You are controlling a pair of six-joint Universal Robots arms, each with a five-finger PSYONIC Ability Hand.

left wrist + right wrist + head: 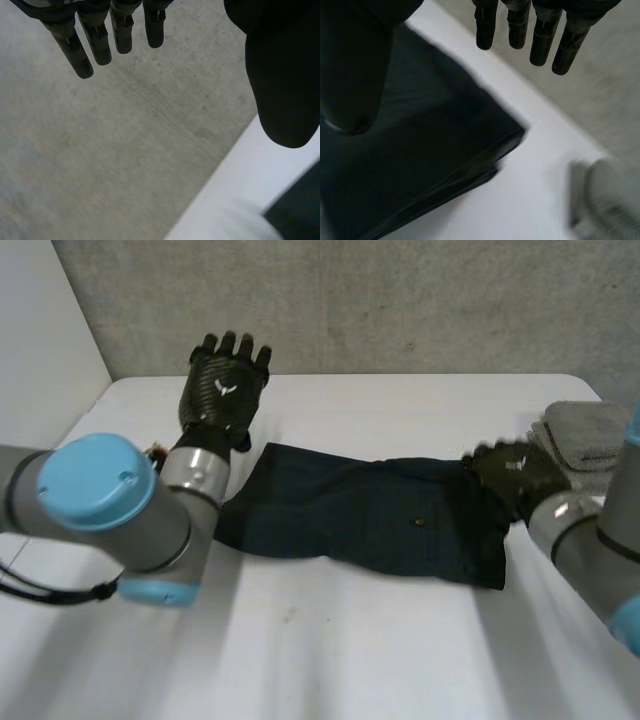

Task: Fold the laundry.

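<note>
The dark blue garment (370,515) lay long and flat across the middle of the frame in the head view, on the white tabletop (350,650). It had a small button near its middle. We thought it was soft and light and would bend and sag when lifted. It did not look slippery, and it would not break. In the right wrist view its corner (485,145) showed a few layers stacked up, so we thought it was already folded once. We thought the best places to take hold were its two short ends, pinching all the layers at once so that none slid away.

The left hand (222,380) was up at the upper left of the frame, past the garment's left end. In its own wrist view its fingers (80,55) were straight and a little apart, and the thumb (282,75) stood far off from them. It held nothing and touched nothing.

The right hand (515,475) was at the middle right of the frame, over the garment's right end. Its fingers (520,25) were straight too, with the thumb (355,65) wide apart. It pinched nothing. We could not tell if its palm touched the cloth.

A folded grey cloth (590,435) lay just beside the right hand.
</note>
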